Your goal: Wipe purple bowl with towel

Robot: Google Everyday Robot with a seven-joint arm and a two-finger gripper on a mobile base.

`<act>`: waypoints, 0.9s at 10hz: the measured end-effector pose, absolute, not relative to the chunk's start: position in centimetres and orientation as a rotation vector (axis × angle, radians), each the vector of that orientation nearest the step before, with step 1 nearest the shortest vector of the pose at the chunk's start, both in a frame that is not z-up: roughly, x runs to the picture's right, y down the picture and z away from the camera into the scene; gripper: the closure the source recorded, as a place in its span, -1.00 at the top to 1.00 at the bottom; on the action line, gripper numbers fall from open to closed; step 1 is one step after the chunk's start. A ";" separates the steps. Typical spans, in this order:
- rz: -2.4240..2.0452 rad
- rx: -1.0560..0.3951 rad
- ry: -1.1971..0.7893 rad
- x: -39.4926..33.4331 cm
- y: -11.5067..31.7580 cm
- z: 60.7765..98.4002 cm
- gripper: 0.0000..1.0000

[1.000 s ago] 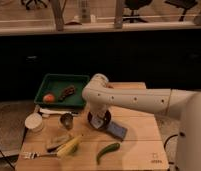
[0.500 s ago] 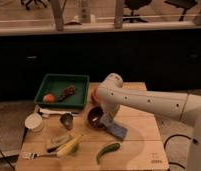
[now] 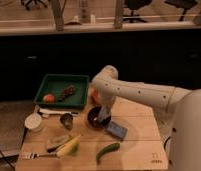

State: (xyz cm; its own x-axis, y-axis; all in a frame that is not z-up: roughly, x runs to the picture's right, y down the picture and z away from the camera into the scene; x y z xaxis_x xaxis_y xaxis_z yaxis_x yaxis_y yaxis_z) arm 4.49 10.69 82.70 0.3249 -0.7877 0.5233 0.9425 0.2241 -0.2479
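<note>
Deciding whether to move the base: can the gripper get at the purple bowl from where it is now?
Probably yes. The gripper hangs straight over the purple bowl, at its rim or inside, with nothing between. The metal cup and blue pad lie off to either side.

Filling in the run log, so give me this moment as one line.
step: wipe | gripper: down in bowl | towel: at gripper, in bowl | pad: on table beside bowl

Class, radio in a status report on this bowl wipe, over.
Gripper low over purple bowl. Pale towel under it, inside bowl. Blue-grey pad beside bowl, not blocking.
</note>
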 end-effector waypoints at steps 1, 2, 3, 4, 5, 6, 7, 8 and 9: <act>-1.239 -0.578 -0.334 2.9 10.7 82.7 -1.00; -1.248 -0.579 -0.347 1.9 10.8 82.6 -1.00; -1.251 -0.586 -0.362 1.2 11.3 82.4 -1.00; -1.244 -0.591 -0.366 1.2 11.6 82.2 -1.00; -1.227 -0.602 -0.359 1.6 12.0 82.1 -1.00; -1.206 -0.616 -0.351 2.6 12.4 81.9 -1.00; -1.190 -0.625 -0.342 3.3 12.7 81.8 -1.00; -1.177 -0.633 -0.339 3.4 12.9 81.7 -1.00; -1.179 -0.633 -0.342 3.2 12.9 81.7 -1.00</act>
